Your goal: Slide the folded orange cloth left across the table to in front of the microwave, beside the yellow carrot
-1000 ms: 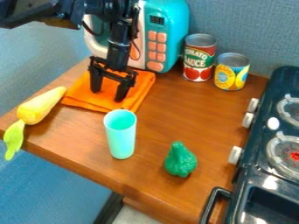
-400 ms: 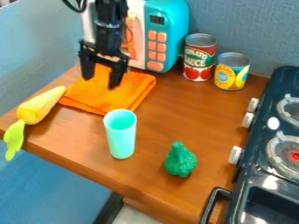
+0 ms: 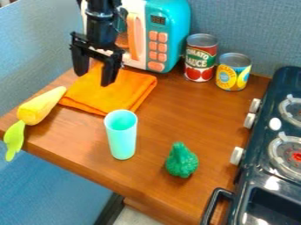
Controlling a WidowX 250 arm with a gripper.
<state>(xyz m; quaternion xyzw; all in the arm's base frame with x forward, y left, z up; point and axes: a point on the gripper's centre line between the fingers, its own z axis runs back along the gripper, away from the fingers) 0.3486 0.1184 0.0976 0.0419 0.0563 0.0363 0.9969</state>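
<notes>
My gripper (image 3: pixel 93 79) hangs at the upper left, in front of the toy microwave (image 3: pixel 178 17), pointing down. My jaws stand well apart, with nothing gripped between them. The thing nearest me is the orange cloth (image 3: pixel 117 94), which lies folded and a little rumpled on the wooden counter (image 3: pixel 164 123). I see one of my fingertips against the cloth's back left part and the other against the background just past the cloth's side. I cannot tell how high above the cloth I am.

The microwave stands behind the cloth, turquoise and white, with an orange handle and rows of orange buttons under a small dark display. To its side, on the stove's side of the counter, a red and green can (image 3: pixel 201 59) stands upright, and a shorter yellow and blue can (image 3: pixel 233 74) stands upright just beside it.

In front of the cloth, near its front corner, a pale turquoise cup (image 3: pixel 122 136) stands upright, its mouth up. A green toy vegetable (image 3: pixel 181 161) sits near the cup, nearer the stove (image 3: pixel 255 176). On the other side, a yellow toy vegetable (image 3: pixel 41 105) lies along the counter's edge, its light green leaf (image 3: pixel 14 138) reaching out past it. The stove has white knobs and round burners.
</notes>
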